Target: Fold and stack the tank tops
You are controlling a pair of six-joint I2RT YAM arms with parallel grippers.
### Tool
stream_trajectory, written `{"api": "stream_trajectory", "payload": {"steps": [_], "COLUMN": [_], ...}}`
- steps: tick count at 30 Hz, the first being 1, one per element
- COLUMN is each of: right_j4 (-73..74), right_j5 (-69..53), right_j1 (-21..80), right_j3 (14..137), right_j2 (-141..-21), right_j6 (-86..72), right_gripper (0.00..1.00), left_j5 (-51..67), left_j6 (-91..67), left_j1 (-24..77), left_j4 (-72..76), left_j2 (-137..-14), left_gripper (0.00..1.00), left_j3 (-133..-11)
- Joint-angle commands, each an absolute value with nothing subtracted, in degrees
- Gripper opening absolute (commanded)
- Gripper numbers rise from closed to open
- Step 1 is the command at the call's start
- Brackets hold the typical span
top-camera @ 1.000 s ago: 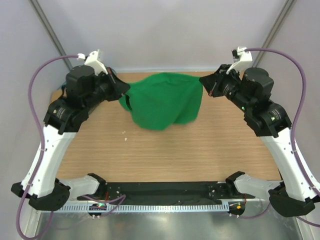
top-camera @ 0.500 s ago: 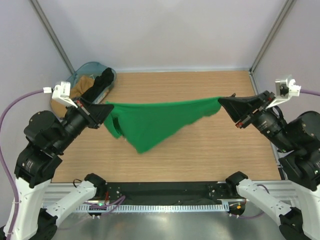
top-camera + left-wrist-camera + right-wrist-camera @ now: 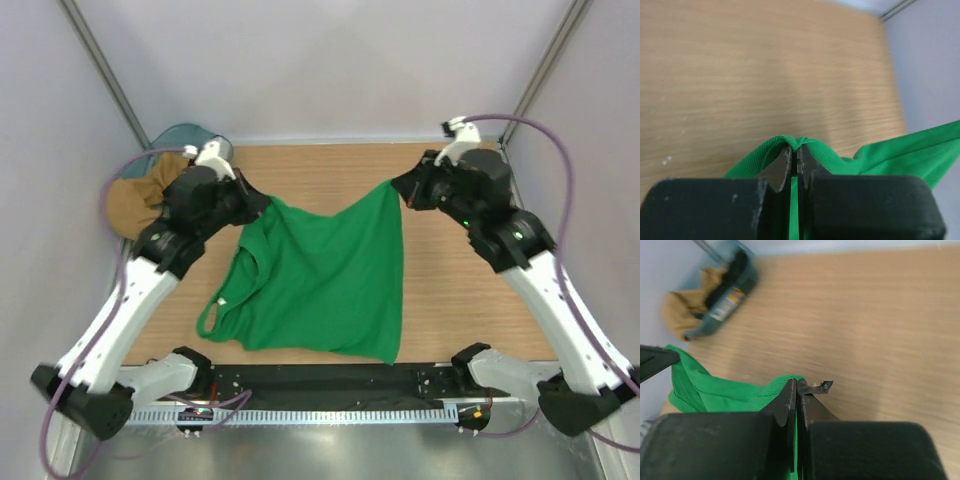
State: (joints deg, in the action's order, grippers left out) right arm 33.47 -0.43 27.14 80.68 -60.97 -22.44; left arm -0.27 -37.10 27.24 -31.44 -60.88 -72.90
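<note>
Strap [image 3: 212, 318] first: its loop lies nearest the arm bases on the left, and from it the green tank top [image 3: 330, 280] spreads back above the middle of the desk [image 3: 470, 290], its near edge running to a corner on the right. The near part seems to swing out in the air above the wood, while the far part rises to two pinched corners with a sag between them. The left gripper [image 3: 262, 205] is clenched on the far left corner and the right gripper [image 3: 402, 188] on the far right one. Both wrist views show a fold of green cloth nipped tight between closed fingers. Beyond them, in the far left corner, a basket [image 3: 178, 135] holds tan cloth [image 3: 128, 200] and a black cloth [image 3: 735, 270], perhaps the second tank top, though I cannot tell. The step in hand looks like laying the garment out flat, before any fold is made. The next move probably calls for lowering both corners together to the desk with the far edge kept taut, so no wrinkle is trapped, and only then letting go.
</note>
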Motion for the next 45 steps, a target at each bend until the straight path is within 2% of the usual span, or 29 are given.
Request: {"api": "stream_trajectory", "payload": {"steps": [1,4,8,15,17,18,19,20,21,22,24,26,34,40,45], "right_j4": [28.0,22.4,13.2,11.4,11.3,11.4,11.5,12.9,13.7,14.7,16.3,13.7,10.1,13.1,17.7], "right_j5": [3.2,0.7,-1.9,2.2,2.4,1.7,1.4,0.8,0.7,0.8,1.1,1.0,0.7,-0.4,2.2], "right_j1": [24.4,19.0,15.1,12.6,10.9,10.5,9.7,9.4,9.2,9.1,9.1,9.1,9.2,10.5,11.8], "right_j3": [74.4,70.3,70.7,82.2,88.0,92.0,94.0,98.1,99.7,101.1,101.7,96.8,71.3,56.0,47.8], "right_j2": [-68.1,-74.4,-88.1,-103.6,-107.0,-110.8,-112.5,-116.1,-117.4,-118.5,-119.0,-116.2,-99.3,-86.6,-79.4], "right_j6": [-25.7,-28.6,-31.1,-32.0,-33.0,-33.5,-34.5,-35.0,-35.0,-34.8,-34.8,-35.4,-35.2,-34.0,-33.1], "right_gripper": [0.01,0.01,0.01,0.01,0.01,0.01,0.07,0.21,0.41,0.69,0.74,0.72,0.52,0.52,0.57], "left_j5": [-0.2,-1.1,1.7,4.9,5.2,5.6,6.8,7.1,7.0,5.2,3.3,1.1,-2.5,-0.2,1.2], "left_j6": [-38.0,-38.3,-38.6,-37.4,-37.4,-37.3,-37.4,-36.9,-36.9,-35.3,-34.0,-32.8,-32.5,-33.1,-34.0], "left_j1": [24.4,22.6,20.7,19.7,18.5,18.0,17.5,16.5,16.3,16.3,16.4,16.7,20.5,20.6,20.5], "left_j4": [-22.3,-16.9,-14.9,-18.4,-20.1,-20.8,-22.3,-23.1,-24.2,-25.7,-26.3,-26.8,-28.8,-30.2,-30.8], "left_j2": [-67.9,-79.0,-98.8,-118.3,-121.4,-123.1,-125.2,-126.2,-126.0,-125.2,-122.8,-118.4,-109.5,-112.1,-113.6], "left_gripper": [0.0,0.0,0.0,0.01,0.06,0.13,0.46,0.72,0.72,0.9,0.94,0.94,0.74,0.61,0.59], "left_j3": [-66.0,-64.9,-75.5,-96.4,-102.8,-104.7,-108.1,-110.0,-110.0,-110.0,-107.9,-103.2,-88.5,-87.7,-87.1]}}
